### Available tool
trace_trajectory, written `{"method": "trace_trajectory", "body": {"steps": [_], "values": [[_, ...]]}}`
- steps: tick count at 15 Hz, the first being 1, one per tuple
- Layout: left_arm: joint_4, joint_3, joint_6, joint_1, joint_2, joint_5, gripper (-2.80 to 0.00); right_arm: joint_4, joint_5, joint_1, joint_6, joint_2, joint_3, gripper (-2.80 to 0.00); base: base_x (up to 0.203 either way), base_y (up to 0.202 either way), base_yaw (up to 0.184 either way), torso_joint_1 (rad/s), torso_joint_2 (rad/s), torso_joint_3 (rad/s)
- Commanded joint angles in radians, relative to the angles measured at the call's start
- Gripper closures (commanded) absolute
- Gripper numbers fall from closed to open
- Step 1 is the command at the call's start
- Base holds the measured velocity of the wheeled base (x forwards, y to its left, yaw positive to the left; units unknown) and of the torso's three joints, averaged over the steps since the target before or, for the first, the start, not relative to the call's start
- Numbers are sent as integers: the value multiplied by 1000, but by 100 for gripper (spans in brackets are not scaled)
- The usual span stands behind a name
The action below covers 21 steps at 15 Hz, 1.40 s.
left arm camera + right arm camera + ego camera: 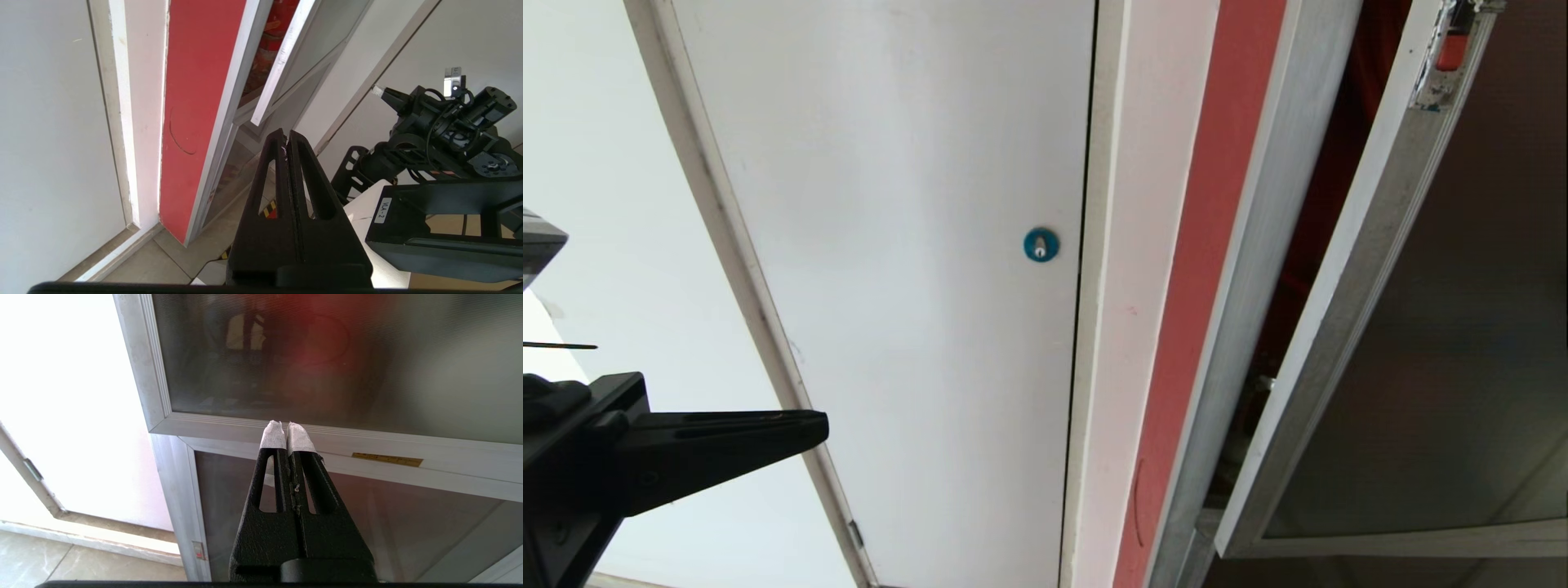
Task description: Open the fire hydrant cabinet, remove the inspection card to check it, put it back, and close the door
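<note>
Door [1421,343] ajar from fire hydrant cabinet [1225,245], red interior showing. Left hand [287,136] clenched empty, near white panel [907,245]. Right hand [286,428] clenched empty before glass.

Door [1437,343]: dark tinted glass, faintly ribbed, dull sheen; frame brushed silver metal, grooved.
Fire hydrant cabinet [1241,269]: brushed silver metal edge, side face smooth matt red paint with curved scratch.
White panel [915,245], left: smooth matt paint, blue glossy lock [1041,244].
Right gripper [286,430]: rough-grained matt black plastic, tips wrapped in white fibrous tape.
Left gripper [286,136]: matt black plastic.
</note>
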Motion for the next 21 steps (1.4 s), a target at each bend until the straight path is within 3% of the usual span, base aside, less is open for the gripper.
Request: {"method": "trace_trajectory", "body": {"steps": [1,13,21], "values": [[-1,-3,-1,-6,10,-4,0,0,1,0,-1,0,0,0,0,0,0,0,0,0],[-1,-15,0,-32,49,-4,0,0,1,0,-1,0,0,0,0,0,0,0,0,0],[-1,-147,3,-187,234,0,0,0,1,0,-1,0,-1,0,0,0,0,0,0,0]]}}
